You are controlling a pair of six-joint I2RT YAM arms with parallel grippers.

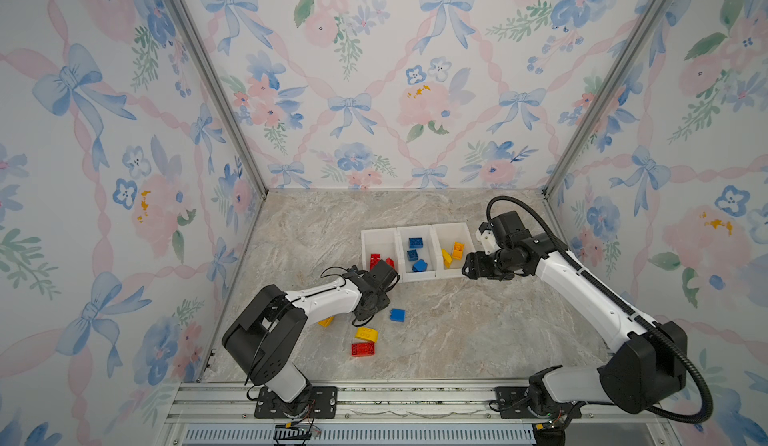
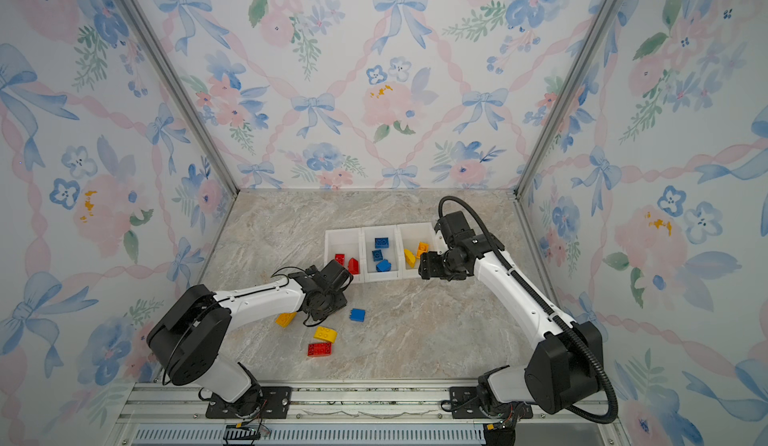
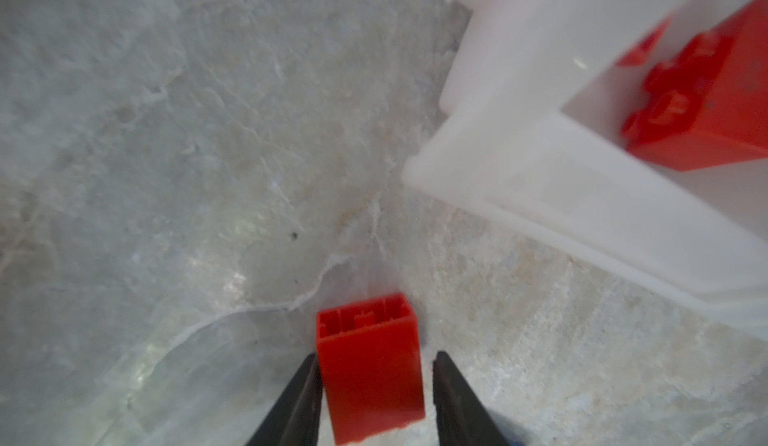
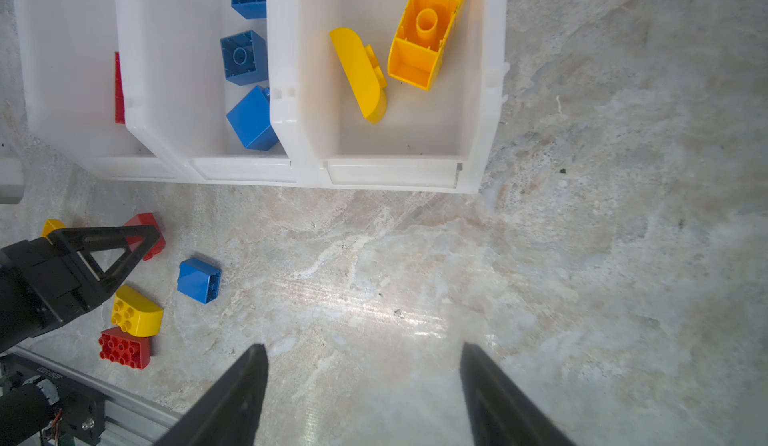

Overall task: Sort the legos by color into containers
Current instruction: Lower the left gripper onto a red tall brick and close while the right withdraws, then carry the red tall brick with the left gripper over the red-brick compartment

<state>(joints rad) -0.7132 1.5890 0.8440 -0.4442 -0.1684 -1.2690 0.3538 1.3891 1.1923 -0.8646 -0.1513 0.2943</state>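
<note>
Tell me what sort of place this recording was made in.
Probably a staged robot test booth, not a real room: floral bow-print wallpaper panels held in bare aluminium frame posts, a marble-look tabletop, and two white-and-black robot arms bolted to an aluminium rail.

Tabletop [image 1: 457,332]: marbled beige-grey stone finish, lying under the left gripper [image 3: 376,356] and right gripper [image 4: 365,346].
Walls [image 1: 374,70]: three panels beyond and to either side of both grippers; wallpaper of blue bows, pink ribbons, roses.
Corner posts [image 1: 212,78]: bare aluminium.
Front rail [image 1: 395,398]: slotted aluminium.
Light: bright glare patch [image 4: 395,302] just ahead of the right gripper.
</note>
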